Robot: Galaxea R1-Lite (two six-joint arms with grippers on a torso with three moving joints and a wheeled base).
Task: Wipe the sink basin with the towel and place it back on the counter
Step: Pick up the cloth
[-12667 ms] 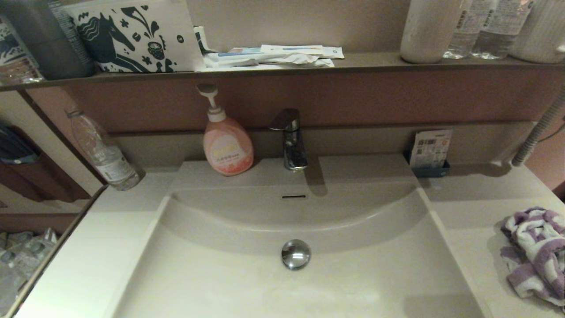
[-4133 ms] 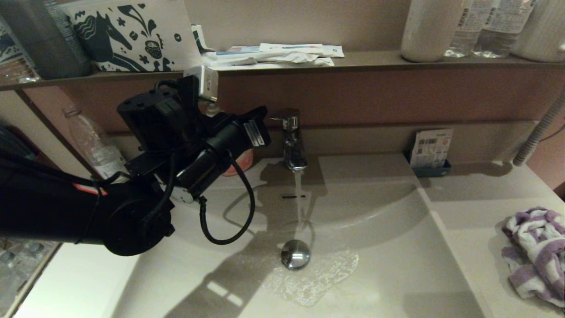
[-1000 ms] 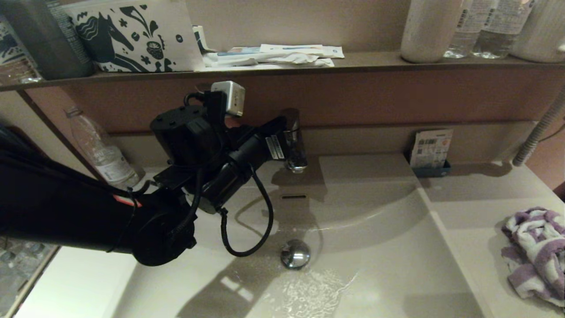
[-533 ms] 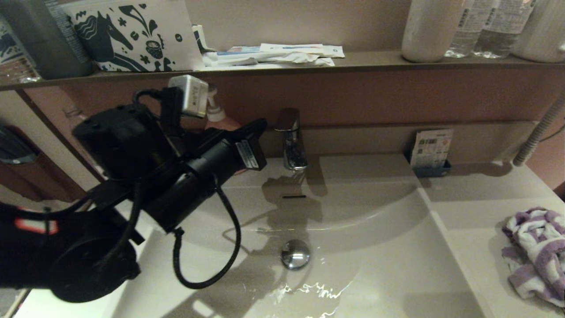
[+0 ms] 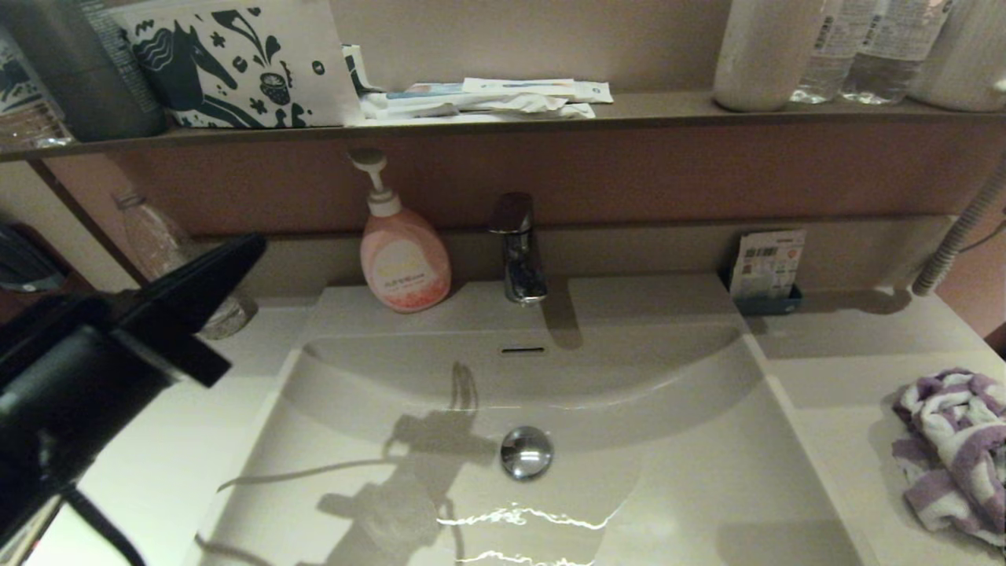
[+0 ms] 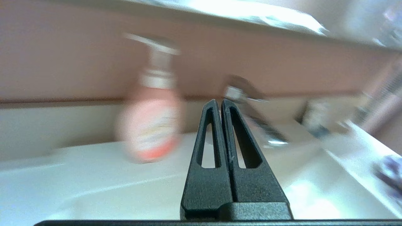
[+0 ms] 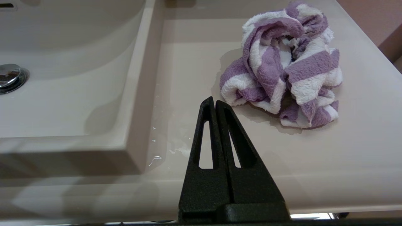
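The cream sink basin (image 5: 692, 472) fills the middle of the head view, with its chrome drain plug (image 5: 526, 452) and slot overflow (image 5: 523, 350). A film of water (image 5: 526, 520) glints at the basin's near end. The purple-and-white striped towel (image 5: 951, 452) lies bunched on the counter (image 5: 849, 377) at the far right. My left gripper (image 5: 255, 244) is shut and empty, over the left counter, pointing toward the faucet. My right gripper (image 7: 211, 101) is out of the head view. It hovers shut and empty at the counter's front edge, just short of the towel (image 7: 282, 59).
A pink soap pump bottle (image 5: 405, 255) and a chrome faucet (image 5: 516, 248) stand behind the basin. A clear water bottle (image 5: 153, 236) sits at back left, a card holder (image 5: 766, 271) at back right. The brown shelf (image 5: 629, 114) above carries bottles and packets. A grey hose (image 5: 955, 236) hangs at right.
My left arm has drawn back from the faucet to the left side of the view. The running water has stopped and the puddle has slid toward the basin's near end.
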